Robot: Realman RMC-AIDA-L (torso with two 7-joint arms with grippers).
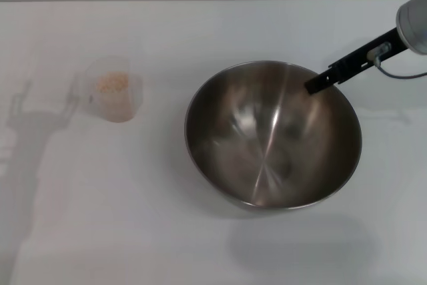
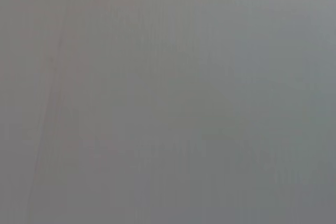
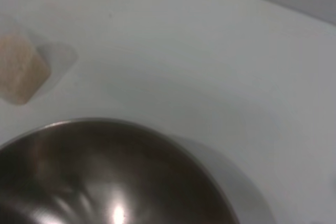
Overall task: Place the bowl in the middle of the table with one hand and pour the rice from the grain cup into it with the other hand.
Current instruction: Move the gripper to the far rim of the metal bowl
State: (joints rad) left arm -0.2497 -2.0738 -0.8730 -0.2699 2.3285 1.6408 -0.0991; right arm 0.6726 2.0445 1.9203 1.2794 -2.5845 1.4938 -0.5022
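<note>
The bowl (image 1: 273, 138), a large stainless-steel one, is right of the table's (image 1: 200, 31) middle, and its shadow lies right against it. It is empty. My right gripper (image 1: 315, 85) reaches in from the upper right and is shut on the bowl's far right rim. The grain cup (image 1: 115, 91) stands at the left with the rice (image 1: 112, 83) inside it. The right wrist view shows the bowl (image 3: 105, 177) close up and the grain cup (image 3: 21, 74) beyond it. My left gripper is out of view, and its wrist view shows only plain grey.
An arm's shadow (image 1: 27, 125) lies on the table at the far left, next to the grain cup. The table's far edge (image 1: 200, 0) runs along the top of the head view.
</note>
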